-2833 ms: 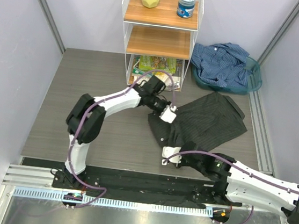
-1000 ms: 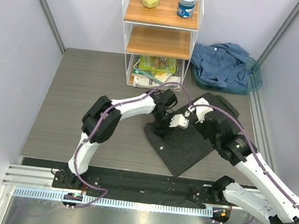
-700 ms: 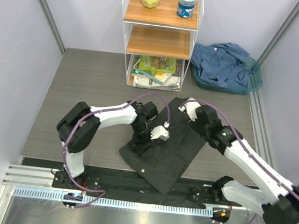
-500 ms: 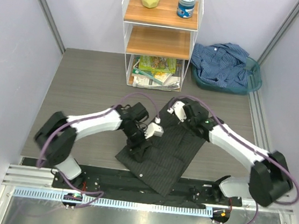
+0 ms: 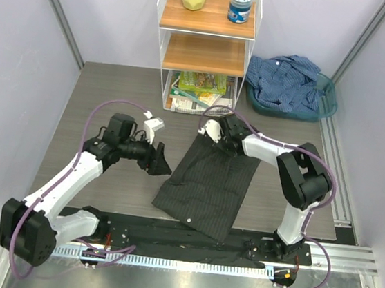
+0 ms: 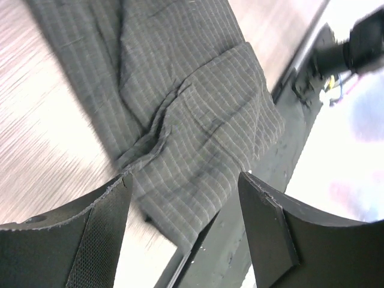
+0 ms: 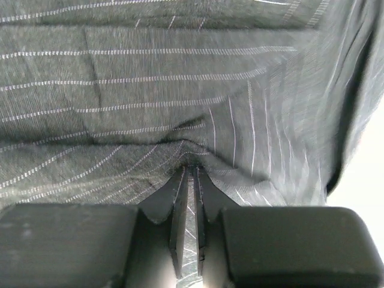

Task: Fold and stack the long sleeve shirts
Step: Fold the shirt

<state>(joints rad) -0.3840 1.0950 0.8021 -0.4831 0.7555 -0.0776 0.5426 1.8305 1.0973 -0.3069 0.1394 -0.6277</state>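
The charcoal shirt point(image 7: 180, 90) fills most of the right wrist view, and the fold pinched between the right fingers point(image 7: 177, 222) is mostly hidden by them. One side of the left wrist view washes into a bright blur. At the far right the blue shirt point(image 5: 286, 82) lies heaped, its sleeves and collar lost in folds.

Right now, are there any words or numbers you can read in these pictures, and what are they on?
No text here can be read.
Label on the blue-lidded jar atop the shelf rack: too small to read.
Print on the colourful packets at the rack's bottom: too small to read.
On the dark pinstriped shirt and the blue shirt: no writing visible.
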